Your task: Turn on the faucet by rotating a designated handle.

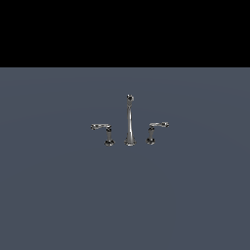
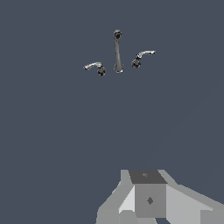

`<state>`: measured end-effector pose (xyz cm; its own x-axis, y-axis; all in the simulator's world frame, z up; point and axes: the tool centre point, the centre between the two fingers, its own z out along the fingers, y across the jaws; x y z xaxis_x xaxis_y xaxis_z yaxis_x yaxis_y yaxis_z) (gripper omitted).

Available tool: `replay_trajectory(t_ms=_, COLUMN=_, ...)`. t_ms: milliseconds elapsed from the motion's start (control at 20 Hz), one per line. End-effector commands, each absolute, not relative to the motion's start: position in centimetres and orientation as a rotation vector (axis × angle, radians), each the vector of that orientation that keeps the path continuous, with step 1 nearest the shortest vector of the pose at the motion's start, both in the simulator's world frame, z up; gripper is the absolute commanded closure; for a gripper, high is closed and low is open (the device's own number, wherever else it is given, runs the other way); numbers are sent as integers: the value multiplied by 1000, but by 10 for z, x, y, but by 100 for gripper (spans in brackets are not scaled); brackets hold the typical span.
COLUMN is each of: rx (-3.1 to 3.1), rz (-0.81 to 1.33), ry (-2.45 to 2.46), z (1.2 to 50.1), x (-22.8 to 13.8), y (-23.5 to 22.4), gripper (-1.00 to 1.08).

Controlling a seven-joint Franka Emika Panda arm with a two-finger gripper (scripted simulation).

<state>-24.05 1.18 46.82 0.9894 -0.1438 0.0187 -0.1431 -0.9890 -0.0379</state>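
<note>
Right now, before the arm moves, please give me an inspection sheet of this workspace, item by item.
Surface: flat plain grey-blue floor, no marks.
Faucet: chrome set, tall spout in the middle, upright.
Handle: lever on the exterior view's left, arm pointing left, untouched.
Twin lever: on the exterior view's right, arm pointing right.
Clutter: nothing seen.
Gripper: only partly visible in the wrist view, far from the faucet; open or shut cannot be told.
Cables: nothing seen.
Surroundings: black band above the floor.
</note>
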Motion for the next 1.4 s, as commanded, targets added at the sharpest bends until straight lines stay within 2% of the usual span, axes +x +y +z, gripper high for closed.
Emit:
replay_trajectory(t_ms=0, rx=-3093, rz=-32, ry=282, z=458, x=-236, y=19, gripper=108)
replay_trajectory(t_ms=1350, rx=-2907, rz=-16, ry=1111, z=305, x=-134, y=109, gripper=108)
